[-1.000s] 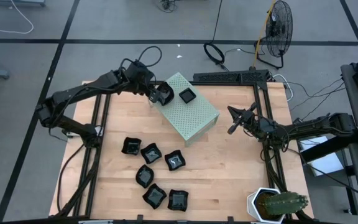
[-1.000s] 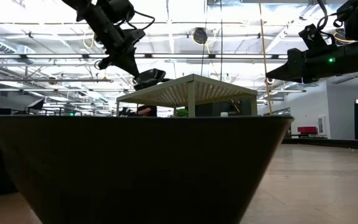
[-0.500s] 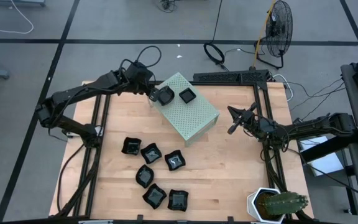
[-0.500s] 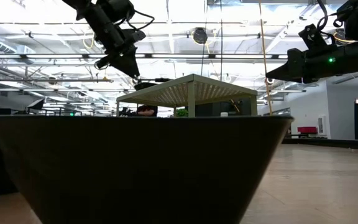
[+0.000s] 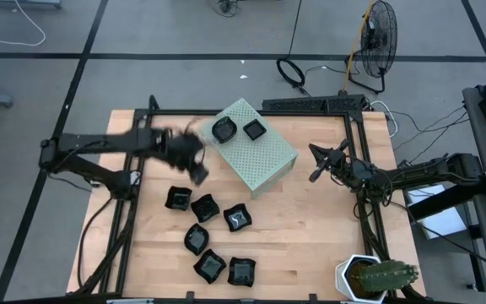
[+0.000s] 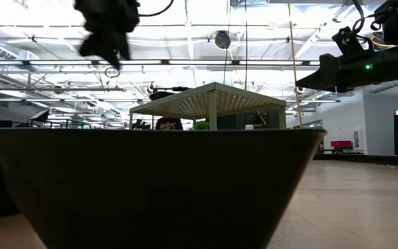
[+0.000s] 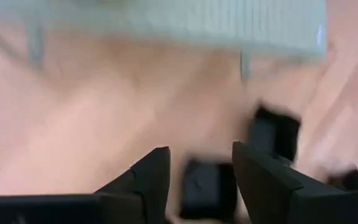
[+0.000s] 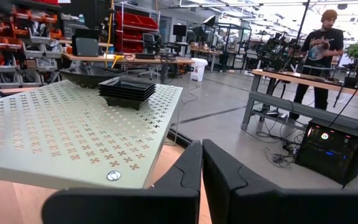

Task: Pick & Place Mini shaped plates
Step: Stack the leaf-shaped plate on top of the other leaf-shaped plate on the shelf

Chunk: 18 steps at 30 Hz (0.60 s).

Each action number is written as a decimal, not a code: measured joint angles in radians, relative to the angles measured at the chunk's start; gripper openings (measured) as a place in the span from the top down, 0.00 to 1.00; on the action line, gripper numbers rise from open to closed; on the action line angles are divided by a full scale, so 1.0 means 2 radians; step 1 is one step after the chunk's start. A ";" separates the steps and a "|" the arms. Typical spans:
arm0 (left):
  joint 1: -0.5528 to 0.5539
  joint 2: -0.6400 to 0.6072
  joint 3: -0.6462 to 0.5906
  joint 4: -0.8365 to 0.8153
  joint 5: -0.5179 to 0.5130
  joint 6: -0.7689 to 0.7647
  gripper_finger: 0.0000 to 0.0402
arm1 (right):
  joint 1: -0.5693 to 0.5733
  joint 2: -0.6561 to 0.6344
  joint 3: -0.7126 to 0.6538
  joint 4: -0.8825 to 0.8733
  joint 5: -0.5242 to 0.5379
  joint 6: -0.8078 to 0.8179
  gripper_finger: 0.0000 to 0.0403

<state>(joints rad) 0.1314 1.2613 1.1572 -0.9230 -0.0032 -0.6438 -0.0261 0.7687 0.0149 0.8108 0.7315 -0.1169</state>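
Observation:
Black mini plates lie on top of the pale green perforated box [image 5: 256, 152]: a round one [image 5: 224, 129] and a stack of square ones [image 5: 254, 129]. They also show in the right wrist view [image 8: 126, 87]. Several more black plates [image 5: 205, 207] lie on the wooden table near its front. My left gripper [image 5: 197, 169] is open and empty, blurred, between the box and these plates. In the left wrist view [image 7: 201, 152] a plate [image 7: 207, 180] shows beyond the gap of its fingers. My right gripper [image 5: 314, 175] is shut and empty, right of the box.
A potted cactus [image 5: 376, 277] stands at the table's near right corner. A black frame [image 5: 315, 105] runs along the table's far and side edges. A large dark plate [image 6: 150, 187] fills the low view's foreground. A person [image 8: 319, 46] stands in the room beyond.
My left gripper has let go of the round plate, which now rests on the box top beside the square ones. It has then swung fast away from the box, toward the table's near edge and the plates lying there.

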 joint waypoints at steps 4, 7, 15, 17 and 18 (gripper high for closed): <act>-0.119 0.008 -0.029 -0.003 -0.043 -0.193 0.55 | 0.000 0.000 0.000 0.000 0.000 0.000 0.99; -0.204 0.018 -0.048 0.008 -0.075 -0.343 0.55 | 0.000 0.000 0.000 0.000 0.000 0.000 0.99; -0.366 0.076 -0.062 0.030 -0.151 -0.590 0.61 | 0.000 0.000 0.000 0.000 0.000 0.000 0.99; -0.384 0.094 -0.062 0.030 -0.159 -0.624 0.62 | 0.000 0.000 0.000 0.000 0.000 0.000 0.99; -0.390 0.104 -0.062 0.030 -0.158 -0.640 0.62 | 0.000 0.000 0.000 0.000 0.000 0.000 0.99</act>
<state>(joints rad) -0.6480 1.4691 1.0328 -0.8635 -0.3192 -1.9245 -0.0264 0.7689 0.0150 0.8108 0.7315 -0.1169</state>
